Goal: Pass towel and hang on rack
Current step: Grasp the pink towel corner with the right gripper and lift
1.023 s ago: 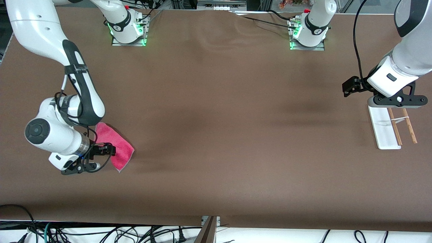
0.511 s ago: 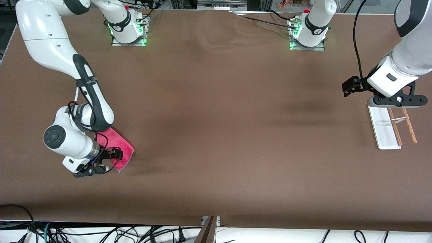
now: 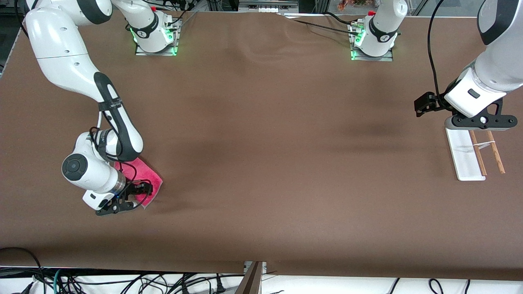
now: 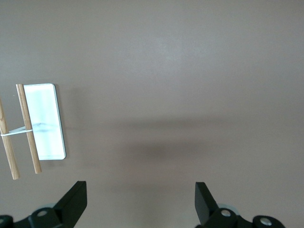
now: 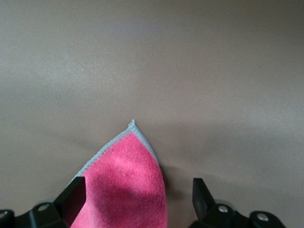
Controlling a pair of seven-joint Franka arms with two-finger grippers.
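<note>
Right wrist view: splayed right end effector (image 5: 137,199) over fuzzy pink grey-edged towel (image 5: 126,190) corner.

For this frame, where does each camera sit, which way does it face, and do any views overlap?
Front view: high across the table, facing both arms' bases; shows both arms, the towel and the rack.
Left wrist view: on the left arm, facing down at the table; open left gripper, rack beside.
Right wrist view: on the right arm, facing down; open right gripper over the towel.
Front shares the rack with left wrist, the towel with right wrist.

Pink towel (image 3: 144,176) flat; rack (image 3: 466,155) well apart.
</note>
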